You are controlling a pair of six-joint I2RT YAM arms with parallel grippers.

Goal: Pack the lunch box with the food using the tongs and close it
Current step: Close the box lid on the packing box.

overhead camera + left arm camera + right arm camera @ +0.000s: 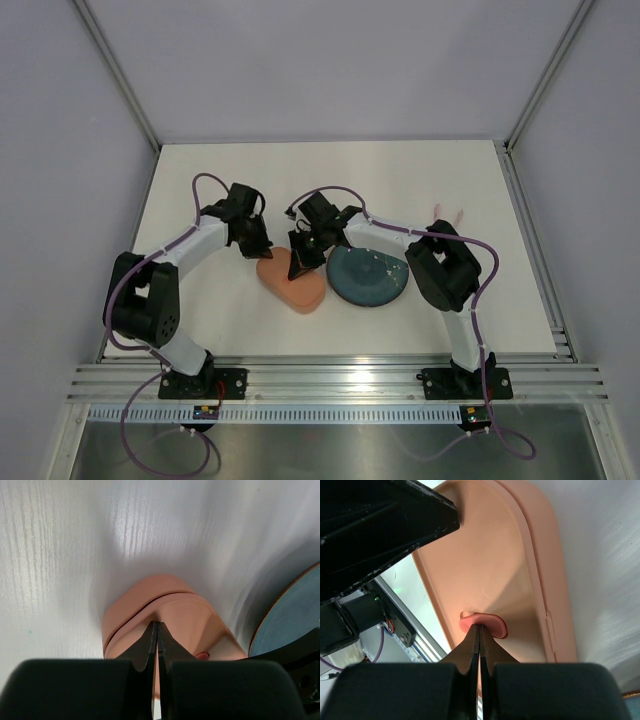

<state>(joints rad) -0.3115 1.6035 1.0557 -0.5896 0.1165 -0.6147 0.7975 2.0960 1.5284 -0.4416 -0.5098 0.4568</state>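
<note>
Salmon-pink plastic, judged light and slippery, the lidded lunch box point(291, 289) is laid just beside the teal plate point(367, 275), and its lid point(490, 565), best pressed near the red tab point(492, 623), is touched by the closed, empty left gripper point(156, 630) and right gripper point(479, 630).

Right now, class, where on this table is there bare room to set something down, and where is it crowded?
Free: the far strip of table beyond the left gripper and right gripper; the near strip between the lunch box and the rail. Crowded: the middle, where grippers, box and plate cluster.
</note>
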